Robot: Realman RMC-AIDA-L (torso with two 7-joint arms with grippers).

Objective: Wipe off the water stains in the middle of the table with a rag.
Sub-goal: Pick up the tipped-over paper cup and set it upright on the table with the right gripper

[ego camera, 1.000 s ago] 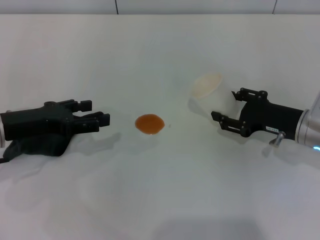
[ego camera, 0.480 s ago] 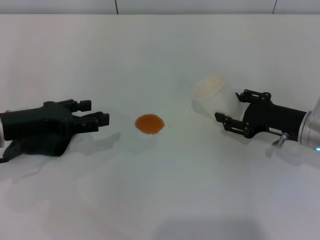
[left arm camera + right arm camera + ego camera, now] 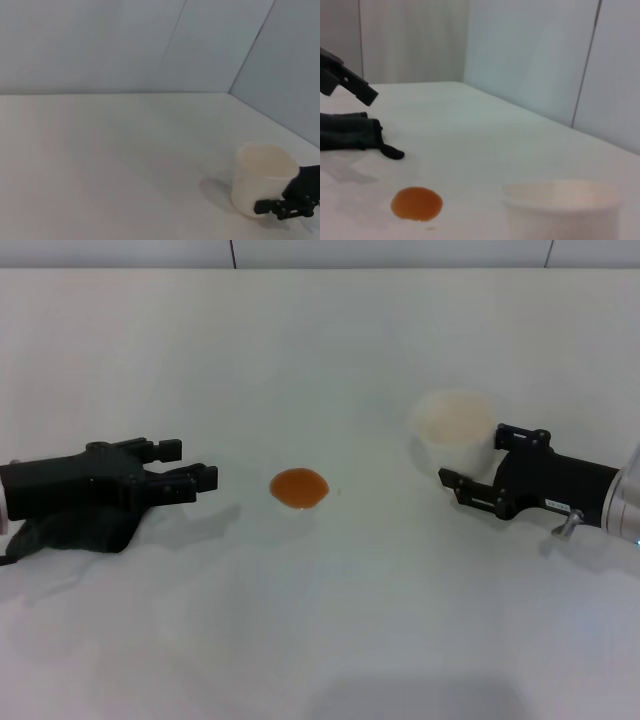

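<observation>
White tabletop [image 3: 330, 620], plain and smooth. Small oval orange-brown puddle, the water stains [image 3: 299, 487], near the tabletop's middle; glossy, undisturbed edge; also seen in the right wrist view [image 3: 416, 203].

Left pincer [image 3: 192, 470] low over the tabletop on the left side, pointing toward the puddle, well short of it. Fingers [image 3: 170, 449] parted, nothing between them: released, empty. Rag [image 3: 75, 529], dark black-green, bunched on the tabletop beneath and behind the left pincer's body, toward the near-left; cannot tell whether touching the pincer's underside. In the right wrist view, rag [image 3: 350, 132] lying flat-ish with a thin tail-like corner stretched toward the puddle, tail tip apart from the liquid.

Right pincer [image 3: 480, 465] on the right side, fingers spread either side of the white cup [image 3: 455, 428]. Cup upright, mouth up, well to the right of the puddle. Near finger [image 3: 465, 488] beside the cup wall; contact not clear, so cannot tell whether gripping or just bracketing. Left wrist view shows the cup [image 3: 260, 179] upright with one dark finger alongside its base.
</observation>
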